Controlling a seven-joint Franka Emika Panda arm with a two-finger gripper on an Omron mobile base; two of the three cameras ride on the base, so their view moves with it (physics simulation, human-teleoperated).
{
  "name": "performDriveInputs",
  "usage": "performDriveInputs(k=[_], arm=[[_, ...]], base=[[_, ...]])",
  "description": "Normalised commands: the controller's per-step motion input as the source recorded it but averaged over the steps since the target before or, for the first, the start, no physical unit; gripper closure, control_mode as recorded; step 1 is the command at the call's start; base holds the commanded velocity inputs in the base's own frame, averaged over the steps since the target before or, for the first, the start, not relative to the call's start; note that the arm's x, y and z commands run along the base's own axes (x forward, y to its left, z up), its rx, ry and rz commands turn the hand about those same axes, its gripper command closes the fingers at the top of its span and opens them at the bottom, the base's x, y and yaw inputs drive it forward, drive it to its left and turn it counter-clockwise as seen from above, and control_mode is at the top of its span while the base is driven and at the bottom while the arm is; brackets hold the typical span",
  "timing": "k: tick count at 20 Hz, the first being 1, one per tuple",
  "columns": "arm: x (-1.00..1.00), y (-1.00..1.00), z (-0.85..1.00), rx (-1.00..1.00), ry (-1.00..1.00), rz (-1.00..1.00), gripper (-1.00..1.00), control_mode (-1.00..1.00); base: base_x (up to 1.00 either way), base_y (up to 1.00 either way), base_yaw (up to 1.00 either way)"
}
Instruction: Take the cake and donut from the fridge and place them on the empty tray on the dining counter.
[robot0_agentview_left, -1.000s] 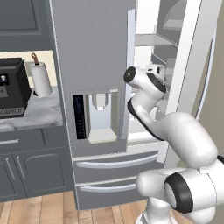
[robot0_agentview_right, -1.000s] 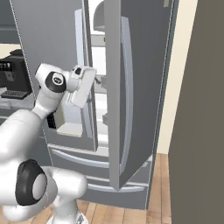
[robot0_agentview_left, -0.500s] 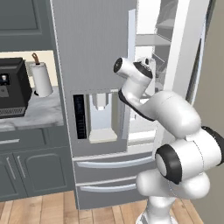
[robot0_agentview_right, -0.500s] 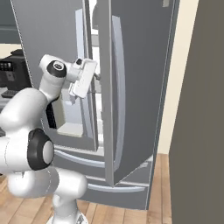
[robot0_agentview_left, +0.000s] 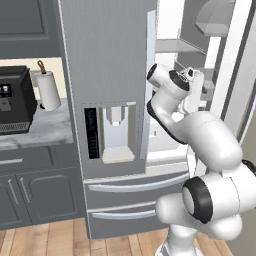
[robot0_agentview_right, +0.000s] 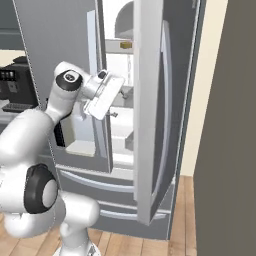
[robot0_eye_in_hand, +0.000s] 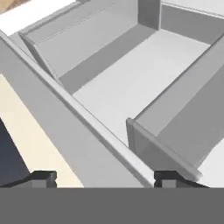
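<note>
A white robot arm reaches into the fridge in a simulated kitchen, its right-hand door only partly open and the left door shut. In the hand view the gripper shows two dark fingertips set well apart at the bottom edge, nothing between them; they point across bare white shelves and grey door bins.

The step in hand appears to be pushing the right-hand door further open from its inner side. A small tan-brown block, likely the cake, sits on an upper shelf in the right base view, at about 1 o'clock from the hand and above it. It looks squarish, small and light, probably easy to pinch across its sides. Whether the donut lies in the fridge cannot be told here.

The next move seems to call for sweeping the hand further right against the door's inside, opening it wider before reaching for the cake.
</note>
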Motion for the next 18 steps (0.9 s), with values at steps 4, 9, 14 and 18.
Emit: performDriveInputs(k=[4, 9, 14, 18], arm=[[-1.0, -1.0, 0.0, 0.0, 0.0, -0.17, -1.0, -1.0], [-1.0, -1.0, 0.0, 0.0, 0.0, -0.09, -1.0, -1.0], [-0.92, -1.0, 0.0, 0.01, 0.0, -0.02, -1.0, -1.0], [-0.79, -0.73, 0.07, 0.03, -0.06, 0.02, -1.0, -1.0]], base=[[0.0, 0.0, 0.0], [0.0, 0.0, 0.0], [0.0, 0.0, 0.0], [0.0, 0.0, 0.0]])
